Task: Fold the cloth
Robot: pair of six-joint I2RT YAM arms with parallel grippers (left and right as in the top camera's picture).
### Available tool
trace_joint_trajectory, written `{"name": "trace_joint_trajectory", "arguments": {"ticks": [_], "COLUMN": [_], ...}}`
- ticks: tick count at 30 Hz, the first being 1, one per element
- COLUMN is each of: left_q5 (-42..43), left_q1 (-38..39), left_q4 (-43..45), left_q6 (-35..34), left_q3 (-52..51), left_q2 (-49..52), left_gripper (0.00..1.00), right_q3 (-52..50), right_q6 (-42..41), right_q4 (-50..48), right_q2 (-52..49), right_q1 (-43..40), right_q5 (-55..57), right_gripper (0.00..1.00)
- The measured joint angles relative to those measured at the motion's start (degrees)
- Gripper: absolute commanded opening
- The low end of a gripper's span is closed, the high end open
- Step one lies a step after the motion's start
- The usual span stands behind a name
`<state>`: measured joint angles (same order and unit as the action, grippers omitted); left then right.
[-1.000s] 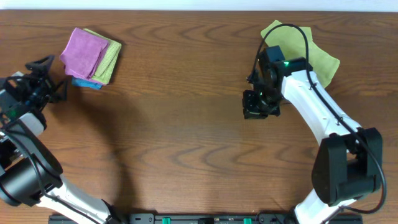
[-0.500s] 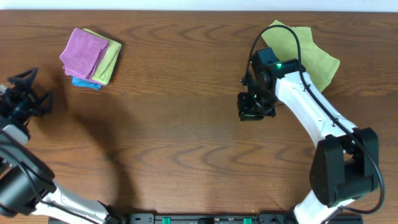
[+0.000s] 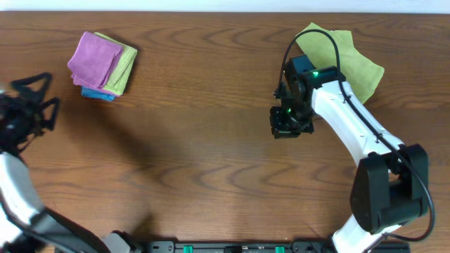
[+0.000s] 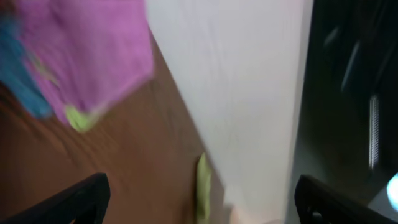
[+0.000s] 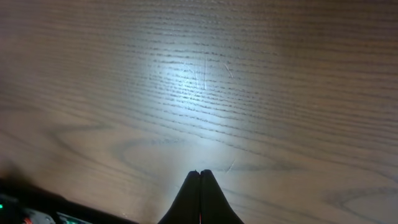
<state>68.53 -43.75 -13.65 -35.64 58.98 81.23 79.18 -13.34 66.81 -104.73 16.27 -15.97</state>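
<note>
The purple cloth (image 3: 93,60) lies folded on top of a small stack at the table's far left, over a folded light green cloth (image 3: 124,69) and a blue cloth (image 3: 96,93). It also shows, blurred, in the left wrist view (image 4: 87,50). My left gripper (image 3: 35,98) is open and empty at the left edge, below and left of the stack. My right gripper (image 3: 287,125) is shut and empty over bare wood right of centre; its closed fingertips show in the right wrist view (image 5: 199,174).
A loose light green cloth (image 3: 351,60) lies spread at the back right, partly under my right arm. A white wall runs along the table's far edge. A black rail lines the front edge.
My left arm has swung away from the stack toward the left edge and is blurred. My right gripper has barely moved.
</note>
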Motion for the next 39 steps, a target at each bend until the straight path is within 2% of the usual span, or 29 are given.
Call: {"name": "trace_joint_trajectory", "arguments": {"ticks": [5, 10, 15, 22, 23, 24, 25, 26, 27, 31, 39], "left_q5": [-12.2, -27.7, -38.4, -43.4, -43.5, -43.7, -43.9, -44.0, -44.2, -44.6, -44.8], "left_q1": [13.4, 25.5, 31.3, 34.2, 34.2, 34.2, 34.2, 34.2, 34.2, 34.2, 34.2], "left_q4": [-16.5, -31.6, -39.8, -50.2, -51.2, -52.2, -52.9, -53.3, -53.4, -53.5, -56.9], "left_q6": [11.8, 18.5, 20.9, 25.1, 25.5, 25.9, 26.5, 26.7, 27.0, 26.4, 22.2], "left_q3": [0.2, 0.1, 0.1, -0.6, -1.3, -2.1, -3.0, -3.9, -4.9, -6.1, -6.1], "left_q2": [-11.5, -22.6, -36.9, -54.3, -56.0, -57.7, -59.1, -60.5, -61.9, -63.2, -63.2], "left_gripper": [0.96, 0.96, 0.96, 0.96, 0.96, 0.96, 0.96, 0.96, 0.96, 0.96, 0.96], "right_q3": [0.0, 0.1, -1.3, -16.3, -18.5, -20.4, -21.9, -23.1, -24.1, -24.7, -24.9], "right_q6": [2.0, 3.2, 3.3, 3.4, 3.4, 3.3, 3.2, 3.1, 3.1, 3.1, 3.1], "right_q4": [0.9, 4.7, 5.2, -1.3, -2.2, -2.3, -2.6, -2.7, -2.7, -3.0, -3.0], "right_q2": [3.7, 11.4, 21.8, 46.2, 49.4, 52.2, 54.7, 56.7, 58.8, 62.4, 62.6], "right_q1": [0.0, 0.0, 0.3, 6.2, 6.9, 7.3, 7.6, 7.6, 7.6, 7.7, 7.7], "right_q5": [0.3, 4.0, 5.6, 6.4, 6.4, 6.4, 6.4, 6.4, 6.5, 6.6, 6.6], "right_gripper": [0.01, 0.02, 0.02, 0.02, 0.05, 0.22, 0.54, 0.8, 0.99, 0.99, 0.99]}}
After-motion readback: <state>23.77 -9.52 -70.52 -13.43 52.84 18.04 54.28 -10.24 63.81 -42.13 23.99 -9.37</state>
